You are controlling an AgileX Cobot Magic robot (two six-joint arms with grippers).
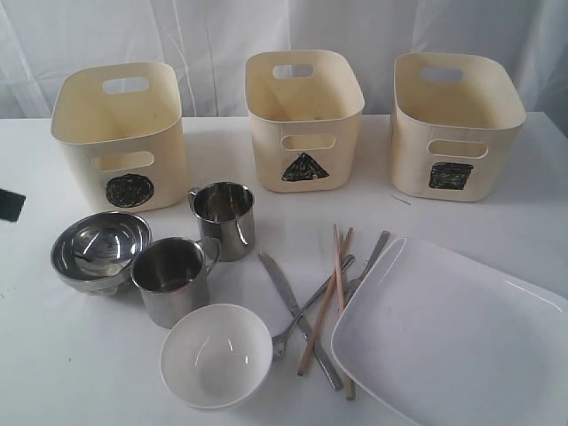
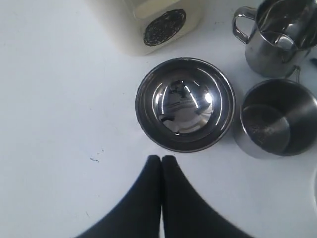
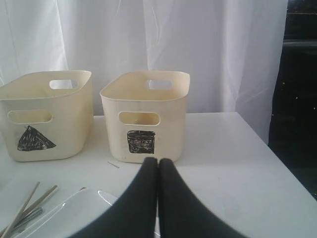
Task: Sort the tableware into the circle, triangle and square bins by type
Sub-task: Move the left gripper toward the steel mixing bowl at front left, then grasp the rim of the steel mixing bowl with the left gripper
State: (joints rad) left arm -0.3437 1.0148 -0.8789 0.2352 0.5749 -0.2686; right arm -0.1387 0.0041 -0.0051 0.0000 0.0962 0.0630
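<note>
On table (image 1: 35,355), nothing binned yet: L end effector (image 2: 161,159) is hovering closed, empty, high above table, still well away from steel bowl (image 2: 185,104) beside circle bin (image 2: 119,29). R end effector (image 3: 158,162) is idling closed, empty, facing square bin (image 3: 168,134). Next, prob.: opening L jaws to straddle bowl rim.

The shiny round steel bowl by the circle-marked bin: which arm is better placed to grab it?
Probably the left: the shut left gripper points toward the round steel bowl from high above the table, while the shut right gripper faces the cream square-marked bin, off to the other side.
</note>
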